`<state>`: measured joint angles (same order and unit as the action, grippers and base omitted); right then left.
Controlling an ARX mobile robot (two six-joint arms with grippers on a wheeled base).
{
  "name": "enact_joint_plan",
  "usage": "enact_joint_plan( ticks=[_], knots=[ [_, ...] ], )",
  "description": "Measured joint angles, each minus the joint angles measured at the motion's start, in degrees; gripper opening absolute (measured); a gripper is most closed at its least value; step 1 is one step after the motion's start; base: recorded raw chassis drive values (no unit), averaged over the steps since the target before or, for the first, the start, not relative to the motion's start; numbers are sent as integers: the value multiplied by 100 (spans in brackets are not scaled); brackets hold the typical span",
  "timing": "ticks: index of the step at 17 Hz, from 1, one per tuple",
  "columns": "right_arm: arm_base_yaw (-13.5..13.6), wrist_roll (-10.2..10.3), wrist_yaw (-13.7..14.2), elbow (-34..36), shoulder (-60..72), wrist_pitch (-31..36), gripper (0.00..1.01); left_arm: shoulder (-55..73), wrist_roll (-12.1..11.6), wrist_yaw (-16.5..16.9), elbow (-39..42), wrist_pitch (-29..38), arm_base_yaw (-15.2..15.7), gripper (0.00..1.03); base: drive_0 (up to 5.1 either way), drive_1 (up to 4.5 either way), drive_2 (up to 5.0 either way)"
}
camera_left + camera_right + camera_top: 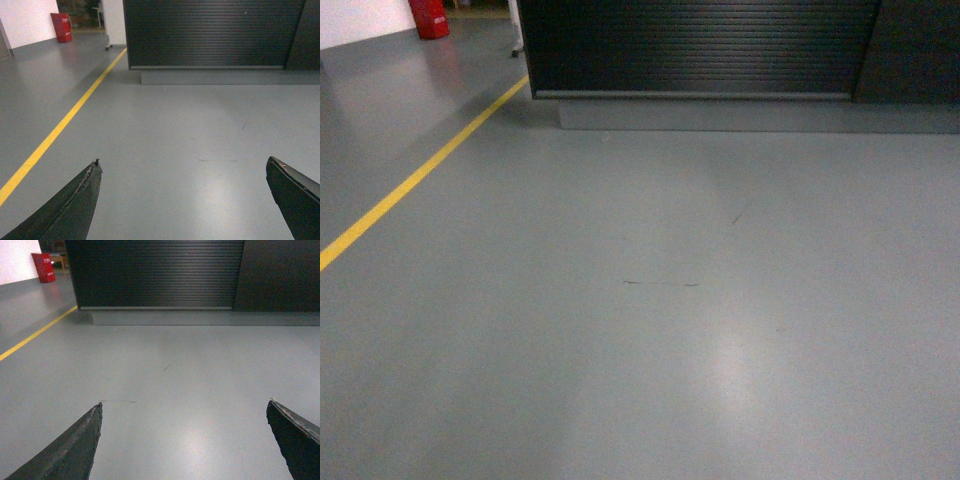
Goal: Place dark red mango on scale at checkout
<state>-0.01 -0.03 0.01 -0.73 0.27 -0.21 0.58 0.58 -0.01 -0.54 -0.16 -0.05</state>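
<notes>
The checkout (700,45) stands ahead across the grey floor, a black counter with a ribbed dark front on a grey plinth (750,115); only its lower front shows. It also appears in the left wrist view as the checkout (210,32) and in the right wrist view as the checkout (155,272). The dark red mango and the scale are out of view. My left gripper (182,162) is open, nothing between its black fingers. My right gripper (185,404) is open and empty too. Neither gripper shows in the head view.
A yellow floor line (415,180) runs diagonally on the left toward the counter's left corner. A red box (428,17) stands at the far left by a white wall. A darker panel (915,50) adjoins the counter on the right.
</notes>
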Motion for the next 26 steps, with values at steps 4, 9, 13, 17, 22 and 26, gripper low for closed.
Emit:
enact_joint_plan(
  ticks=[4, 9, 13, 17, 22, 26],
  knots=[
    [0, 0, 0, 0, 0, -2, 98, 0, 0, 0, 0, 0, 0, 98, 0, 0, 0],
    [0, 0, 0, 0, 0, 0, 98, 0, 0, 0, 0, 0, 0, 98, 0, 0, 0],
    [0, 0, 0, 0, 0, 0, 98, 0, 0, 0, 0, -2, 0, 98, 0, 0, 0],
    [0, 0, 0, 0, 0, -4, 98, 0, 0, 0, 0, -4, 0, 98, 0, 108, -108],
    [0, 0, 0, 0, 0, -15, 98, 0, 0, 0, 0, 2, 0, 98, 0, 432, -432],
    [0, 0, 0, 0, 0, 0, 98, 0, 0, 0, 0, -2, 0, 98, -4, 428, -436]
  ],
)
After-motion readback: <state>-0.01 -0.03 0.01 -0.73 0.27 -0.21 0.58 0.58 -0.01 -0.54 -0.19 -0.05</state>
